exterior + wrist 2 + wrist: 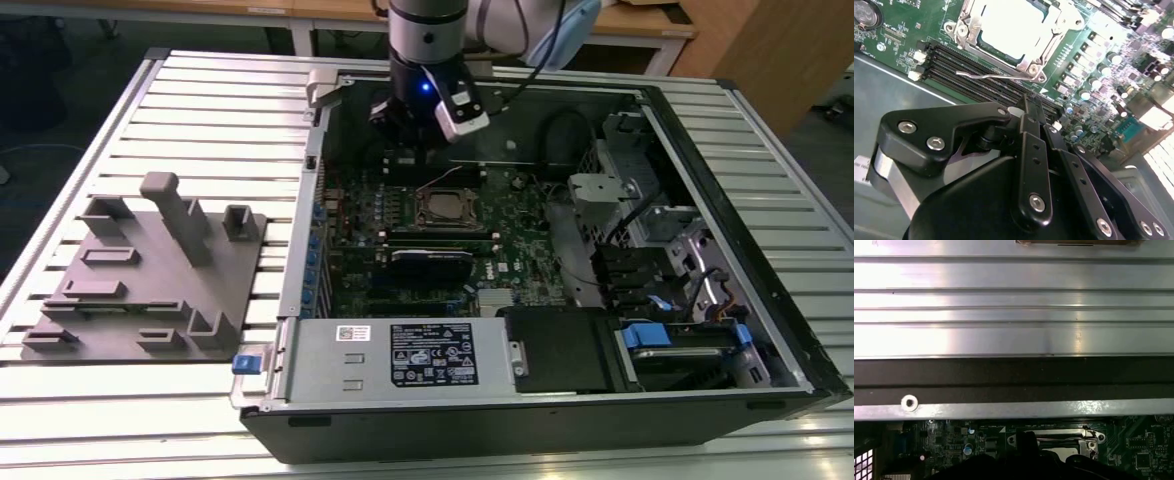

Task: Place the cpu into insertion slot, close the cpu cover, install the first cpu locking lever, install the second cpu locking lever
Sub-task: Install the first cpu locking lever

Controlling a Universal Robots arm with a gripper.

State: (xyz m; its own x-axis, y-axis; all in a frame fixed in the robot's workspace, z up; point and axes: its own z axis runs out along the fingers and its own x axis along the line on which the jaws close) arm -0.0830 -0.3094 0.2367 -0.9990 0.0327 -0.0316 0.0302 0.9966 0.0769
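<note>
The cpu [1006, 22] lies flat in the insertion slot [447, 208] on the green board, its silver top glaring in the second wrist view. The cpu cover [1026, 64] lies down around it as a silvery frame. One thin wire locking lever [985, 75] sticks out loose from the socket's corner over the black memory slots. My gripper [1030, 111] hovers a short way off the socket, over the memory slots, fingers shut together with nothing between them. In the exterior view the gripper [404, 140] hangs inside the open case, just behind the socket. The first wrist view catches the socket [1064, 442] low in the picture.
The open computer case [747, 330] lies on a slatted metal table [200, 90]. A grey fixture plate [147, 270] with posts sits at the exterior view's left. A black card [430, 262] stands in front of the socket; drive bays and cables [641, 240] fill the right.
</note>
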